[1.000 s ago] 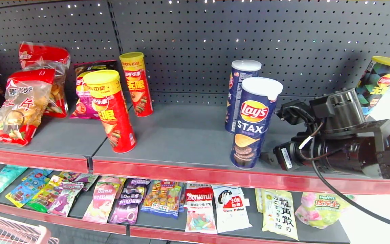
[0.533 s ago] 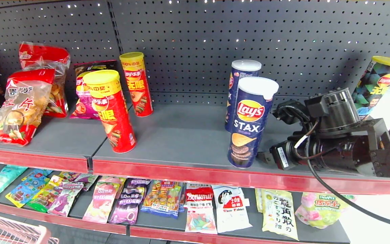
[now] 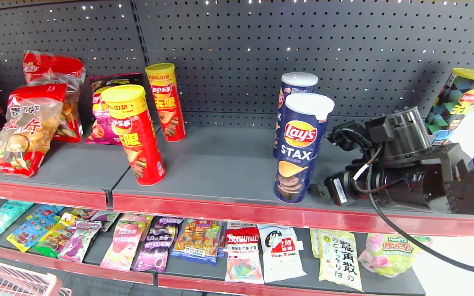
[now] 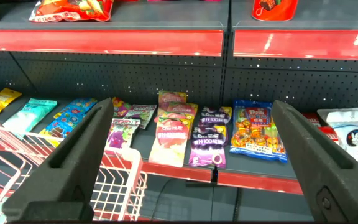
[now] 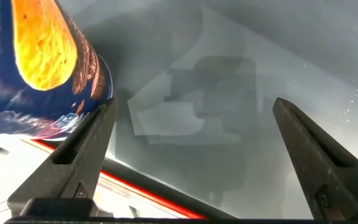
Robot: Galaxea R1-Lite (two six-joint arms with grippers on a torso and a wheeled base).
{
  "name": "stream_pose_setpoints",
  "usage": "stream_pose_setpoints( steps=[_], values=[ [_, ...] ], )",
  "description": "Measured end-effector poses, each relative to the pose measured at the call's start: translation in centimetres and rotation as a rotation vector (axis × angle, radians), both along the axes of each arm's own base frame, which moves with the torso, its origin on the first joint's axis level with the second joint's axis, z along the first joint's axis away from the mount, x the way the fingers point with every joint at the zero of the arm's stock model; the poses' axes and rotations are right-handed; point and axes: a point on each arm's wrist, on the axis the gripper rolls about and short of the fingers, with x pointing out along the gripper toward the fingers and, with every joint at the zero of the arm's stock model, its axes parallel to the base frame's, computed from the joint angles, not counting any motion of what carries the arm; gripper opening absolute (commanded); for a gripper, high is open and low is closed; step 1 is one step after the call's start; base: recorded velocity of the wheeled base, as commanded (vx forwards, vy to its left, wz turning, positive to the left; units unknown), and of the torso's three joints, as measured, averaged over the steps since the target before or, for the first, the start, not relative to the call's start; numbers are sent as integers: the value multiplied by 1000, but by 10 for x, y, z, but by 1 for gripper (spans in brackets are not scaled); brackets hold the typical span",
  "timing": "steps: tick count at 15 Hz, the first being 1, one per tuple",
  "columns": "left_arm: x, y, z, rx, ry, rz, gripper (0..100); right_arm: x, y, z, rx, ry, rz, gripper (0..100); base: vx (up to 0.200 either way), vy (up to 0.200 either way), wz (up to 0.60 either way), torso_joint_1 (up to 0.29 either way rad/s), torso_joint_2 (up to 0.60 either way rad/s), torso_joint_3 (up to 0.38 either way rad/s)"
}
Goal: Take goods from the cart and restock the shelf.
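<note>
A blue chip can point(image 3: 300, 148) with a white lid stands near the front edge of the upper shelf point(image 3: 228, 164), just in front of a second blue can point(image 3: 293, 84). My right gripper point(image 3: 314, 190) is low on the shelf right beside the front can's base. In the right wrist view this gripper point(image 5: 194, 106) is open and the can point(image 5: 36, 56) lies against the outer side of one finger point(image 5: 82, 155), not between the two. Open too, my left gripper point(image 4: 191, 109) hangs lower down, above the pink wire cart point(image 4: 114, 186).
Two red cans point(image 3: 136, 133) and snack bags point(image 3: 27, 127) fill the shelf's left part, and a dark patterned can point(image 3: 457, 100) stands at the far right. Candy bags point(image 3: 241, 250) line the lower shelf. Bare shelf lies between the red and blue cans.
The right gripper has slid left along the shelf, and the front blue can has shifted left with it, now overlapping the can behind. The left gripper's earlier state is not shown.
</note>
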Motion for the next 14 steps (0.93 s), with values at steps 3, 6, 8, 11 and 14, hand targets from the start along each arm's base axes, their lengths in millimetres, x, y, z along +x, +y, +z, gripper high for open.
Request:
stream_pose_setpoints(
  steps=[3,6,8,11,14],
  values=[
    [0,0,0,1,0,0,100,1,0,0,1,-1,0,100,0,0,0,0,0,0],
    [0,0,0,5,0,-2,100,0,0,-1,10,7,-2,100,0,0,0,0,0,0],
    [0,0,0,6,1,-3,100,-3,-2,2,20,-2,-5,100,0,0,0,0,0,0],
    [0,0,0,-1,0,-4,100,-11,-7,11,37,-28,-6,100,0,0,0,0,0,0],
    [0,0,0,-2,0,-4,100,-29,-16,11,36,-28,0,100,0,0,0,0,0,0]
  ],
)
